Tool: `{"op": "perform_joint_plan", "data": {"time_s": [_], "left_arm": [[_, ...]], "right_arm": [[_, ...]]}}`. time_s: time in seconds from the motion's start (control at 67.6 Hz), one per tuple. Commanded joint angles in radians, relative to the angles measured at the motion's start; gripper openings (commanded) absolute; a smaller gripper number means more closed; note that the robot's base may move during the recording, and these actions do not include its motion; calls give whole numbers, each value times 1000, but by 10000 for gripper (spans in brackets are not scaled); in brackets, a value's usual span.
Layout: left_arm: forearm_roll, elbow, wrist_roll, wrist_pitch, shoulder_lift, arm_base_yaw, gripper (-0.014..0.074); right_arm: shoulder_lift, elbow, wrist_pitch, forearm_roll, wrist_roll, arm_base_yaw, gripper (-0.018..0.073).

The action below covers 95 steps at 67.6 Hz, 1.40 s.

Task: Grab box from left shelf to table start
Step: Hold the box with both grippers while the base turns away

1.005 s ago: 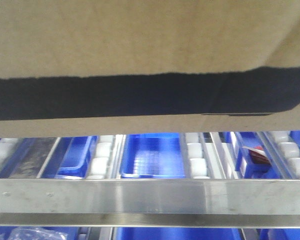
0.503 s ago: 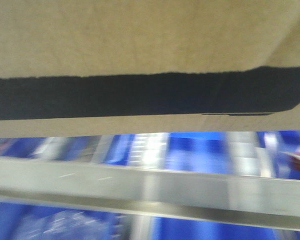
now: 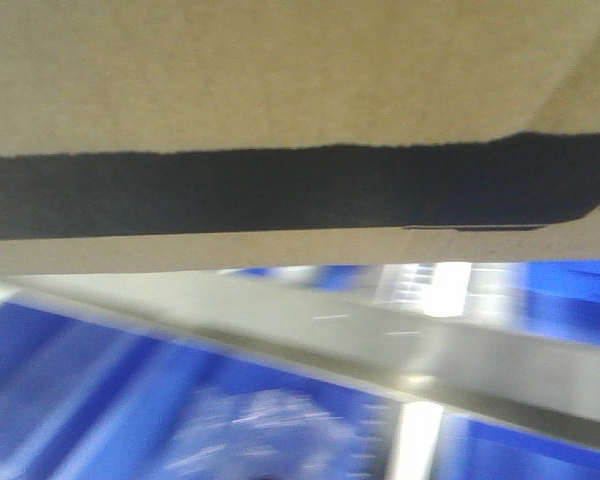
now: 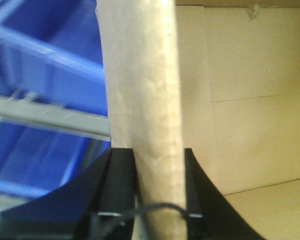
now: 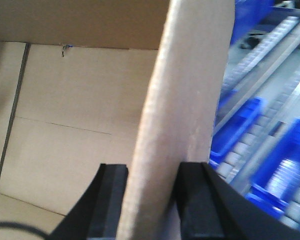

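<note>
In the front-facing view, you are looking at the box (image 3: 280, 80) filling the whole upper half of the picture, close to the lens. Its brown cardboard is showing above and below the wide black panel (image 3: 280, 190) running across it. Beneath the box, the silver front rail of the left shelf (image 3: 380, 335) is slanting down towards the right, badly blurred. The blue bins (image 3: 70, 380) around it are smearing into streaks, so you cannot make out any detail there.

In the left wrist view, your left gripper (image 4: 157, 200) is clamping an upright cardboard wall of the box. One black finger (image 4: 121, 185) is pressing on the outer side and the other on the inner side. The box's bare inside is opening to the right of that wall. More blue bins and a grey shelf rail are lying beyond it on the left.

In the right wrist view, your right gripper (image 5: 152, 205) is pinching another wall of the box in the same way, with a dark finger sitting on each face. The box's interior is lying to the left. Roller tracks (image 5: 270, 45) and blue bins are showing blurred on the right, outside the box.
</note>
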Motion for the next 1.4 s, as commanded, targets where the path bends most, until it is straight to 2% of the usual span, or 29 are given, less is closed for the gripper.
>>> {"op": "perform_joint_plan", "data": {"time_s": [0.0,1.39], "left_arm": [[-156,-42,28,-209,0,-16,-92],[-156,-42,28,-209,0,-16,-92]], "right_arm": [[18,-30,-145,12,-21,2,58],[18,-30,-145,12,-21,2,58]]}}
